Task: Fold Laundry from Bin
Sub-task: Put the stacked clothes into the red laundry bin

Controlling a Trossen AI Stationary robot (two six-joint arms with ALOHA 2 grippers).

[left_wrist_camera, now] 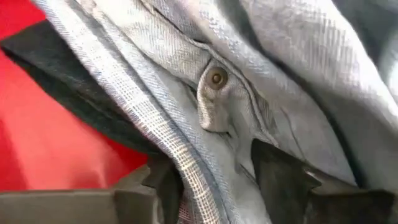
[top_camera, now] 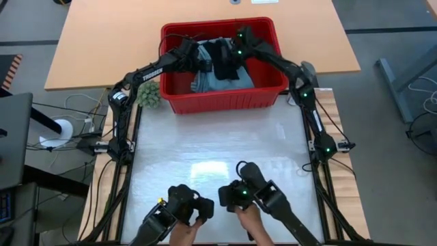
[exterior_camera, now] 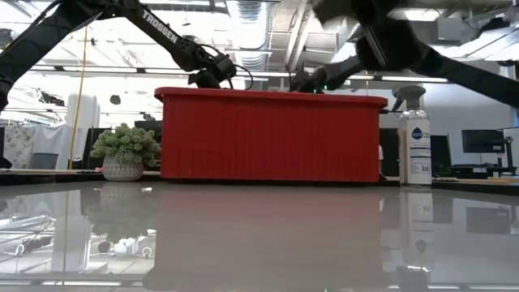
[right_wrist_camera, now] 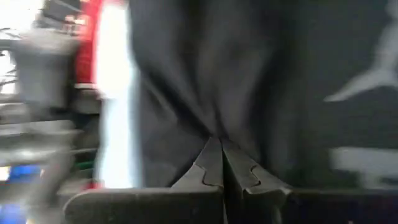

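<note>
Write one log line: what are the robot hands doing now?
left gripper: open around denim | right gripper: shut on black garment | both in bin

One camera hangs overhead, looking straight down on the whole tabletop [top_camera: 205,143] with the red bin [top_camera: 222,96] at its far edge. Another sits at tabletop level, facing that same bin [exterior_camera: 272,134] side-on with the room behind. The left wrist camera is pressed close to light denim [left_wrist_camera: 249,81]; the right wrist camera is equally close to a black garment [right_wrist_camera: 249,74].
</note>
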